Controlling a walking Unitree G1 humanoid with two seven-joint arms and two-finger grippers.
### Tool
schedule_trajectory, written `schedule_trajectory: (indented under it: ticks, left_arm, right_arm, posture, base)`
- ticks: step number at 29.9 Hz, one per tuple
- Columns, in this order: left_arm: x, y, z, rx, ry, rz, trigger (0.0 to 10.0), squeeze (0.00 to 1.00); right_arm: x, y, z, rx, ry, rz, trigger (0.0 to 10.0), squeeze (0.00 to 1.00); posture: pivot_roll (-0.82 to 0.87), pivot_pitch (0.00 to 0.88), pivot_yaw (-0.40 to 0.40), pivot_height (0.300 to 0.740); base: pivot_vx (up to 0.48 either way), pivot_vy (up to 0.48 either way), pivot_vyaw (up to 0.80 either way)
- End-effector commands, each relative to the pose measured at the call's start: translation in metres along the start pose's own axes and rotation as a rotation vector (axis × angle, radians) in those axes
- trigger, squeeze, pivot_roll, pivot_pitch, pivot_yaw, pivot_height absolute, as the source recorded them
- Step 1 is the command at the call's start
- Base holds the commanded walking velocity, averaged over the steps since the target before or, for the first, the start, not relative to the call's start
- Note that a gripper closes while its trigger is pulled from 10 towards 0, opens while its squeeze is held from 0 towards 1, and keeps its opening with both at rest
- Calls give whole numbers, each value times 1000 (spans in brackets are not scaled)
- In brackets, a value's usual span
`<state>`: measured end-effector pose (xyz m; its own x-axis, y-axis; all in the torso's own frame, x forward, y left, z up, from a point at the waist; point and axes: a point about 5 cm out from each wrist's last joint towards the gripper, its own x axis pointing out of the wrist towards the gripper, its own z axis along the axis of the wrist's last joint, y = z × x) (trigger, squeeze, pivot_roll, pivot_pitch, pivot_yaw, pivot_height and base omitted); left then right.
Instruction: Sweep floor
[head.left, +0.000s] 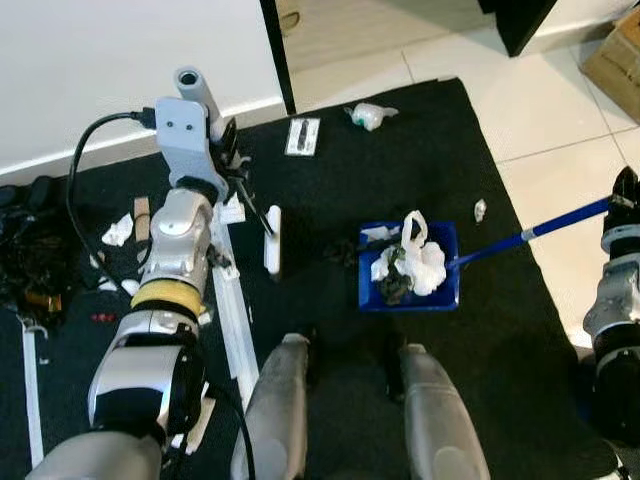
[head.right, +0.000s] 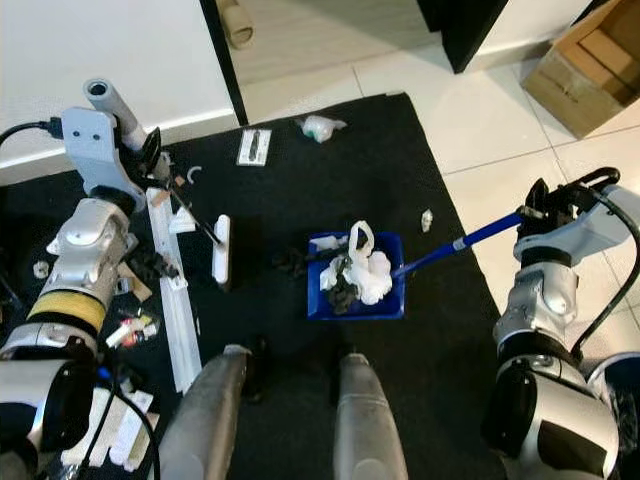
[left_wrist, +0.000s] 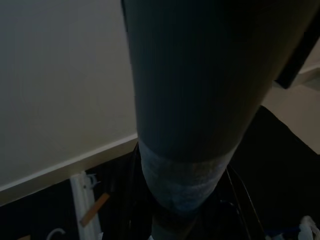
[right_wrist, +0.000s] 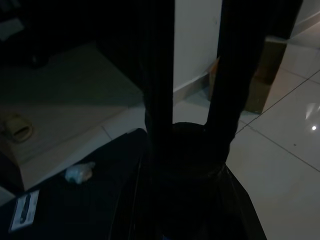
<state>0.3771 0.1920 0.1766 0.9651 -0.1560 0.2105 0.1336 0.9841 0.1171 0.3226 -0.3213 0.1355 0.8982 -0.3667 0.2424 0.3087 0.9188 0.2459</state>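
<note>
Right gripper (head.right: 537, 213) on blue dustpan (head.right: 356, 302); white trash (head.right: 366, 272) inside

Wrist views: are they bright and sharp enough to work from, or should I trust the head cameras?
Trust the head cameras: both eye views are evenly lit and sharp, showing the blue plastic dustpan with a white crumpled plastic bag. Left wrist view is dim, with a blurred grey pole close to the lens. Right wrist view is very dark.
</note>
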Motion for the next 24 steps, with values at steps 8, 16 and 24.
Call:
schedule_trajectory:
  ticks: [8, 16, 24]
  left_arm:
    - [1, -6, 0, -16, -7, -30, 10000, 0]
    - [3, -6, 3, -25, -21, -37, 10000, 0]
    - [4, -6, 5, -30, -30, -37, 10000, 0]
  right_arm:
    - [6, -6, 11, -4, -34, -19, 10000, 0]
    - [9, -7, 19, 3, -76, -23, 10000, 0]
    - [12, -5, 23, -14, -90, -14, 10000, 0]
  posture:
    - [133, 475, 67, 740]
    - [135, 468, 67, 740]
    - [138, 469, 67, 740]
  base:
    - [0, 0, 0]
    - [0, 0, 0]
    - [0, 0, 0]
